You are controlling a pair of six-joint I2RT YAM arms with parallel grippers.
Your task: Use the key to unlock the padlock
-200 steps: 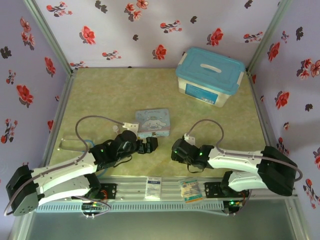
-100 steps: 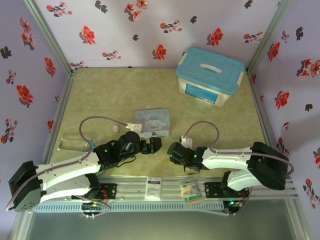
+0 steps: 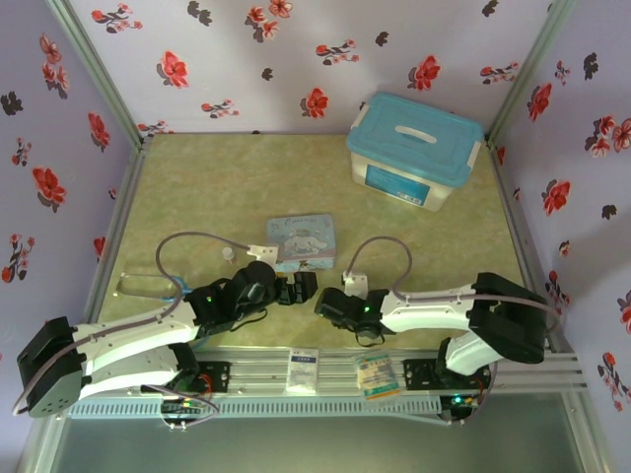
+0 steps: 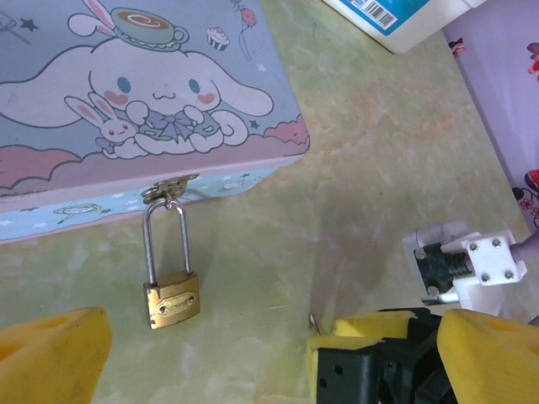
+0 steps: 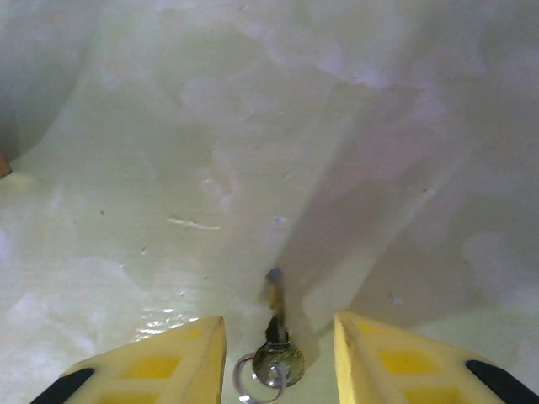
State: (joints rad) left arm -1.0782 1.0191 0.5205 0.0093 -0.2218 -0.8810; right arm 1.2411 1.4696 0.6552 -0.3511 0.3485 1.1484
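Dark metal key [image 5: 274, 303] flat on worktop [image 5: 253, 126], centred between right pincer [image 5: 278, 332] fingers; long axis straight ahead, blade tip away, ringed head nearest. Pincer partly spread, no contact. Left pincer [image 3: 304, 286] spread wide near padlock [image 4: 173, 299], hooked on tin [image 4: 152, 84] hasp.

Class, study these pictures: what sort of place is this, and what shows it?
Likely a staged robot test booth, not a home: left arm and right arm bolted to a rail at the table edge, flower-papered walls boxing in the table, and props like a cartoon tin with padlock.
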